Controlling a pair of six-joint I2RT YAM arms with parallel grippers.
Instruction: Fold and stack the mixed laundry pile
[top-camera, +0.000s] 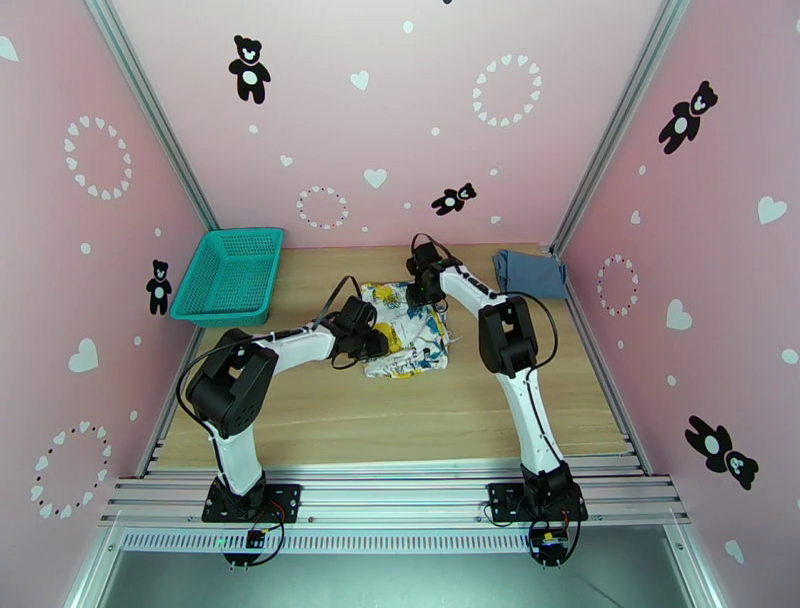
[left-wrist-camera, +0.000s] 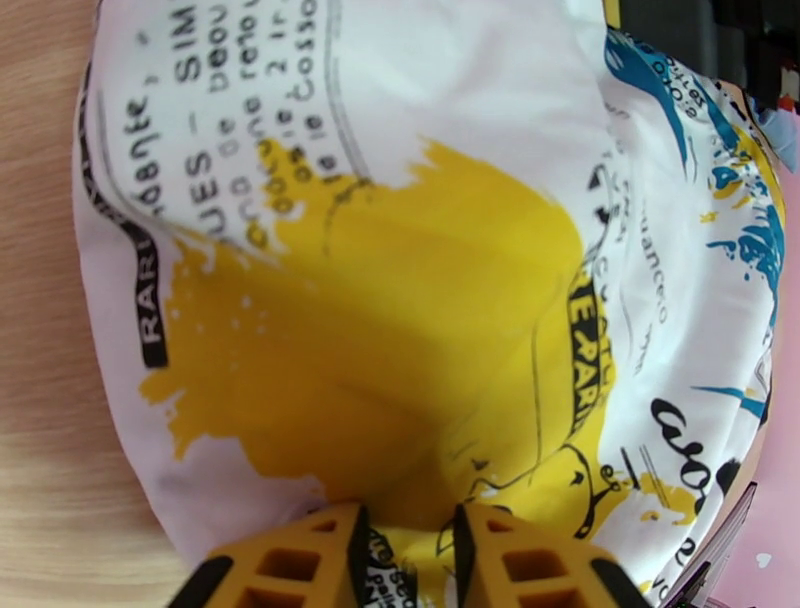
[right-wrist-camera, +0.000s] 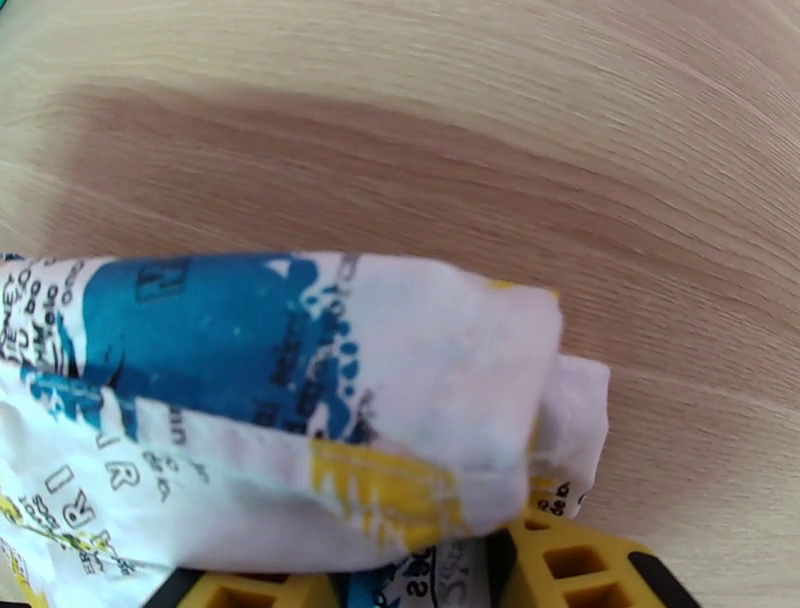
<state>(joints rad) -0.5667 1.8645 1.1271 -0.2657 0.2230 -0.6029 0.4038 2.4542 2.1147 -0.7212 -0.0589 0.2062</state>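
The white cloth with yellow-and-blue print (top-camera: 408, 345) lies bunched in the middle of the wooden table (top-camera: 400, 425). My left gripper (top-camera: 376, 341) is at its left edge. In the left wrist view the yellow fingers (left-wrist-camera: 300, 560) pinch a fold of the printed cloth (left-wrist-camera: 400, 300), and the left gripper (left-wrist-camera: 405, 525) is shut on it. My right gripper (top-camera: 421, 294) holds the cloth's far edge. The right wrist view has a folded corner of the cloth (right-wrist-camera: 300, 400) clamped in the right gripper (right-wrist-camera: 420, 582). The dusty-blue tank top (top-camera: 530, 272) lies folded at the back right corner.
A teal mesh basket (top-camera: 228, 275) stands at the back left of the table, next to the pink wall. Bare wood lies in front of the cloth and between the cloth and the basket. Aluminium posts frame the back corners.
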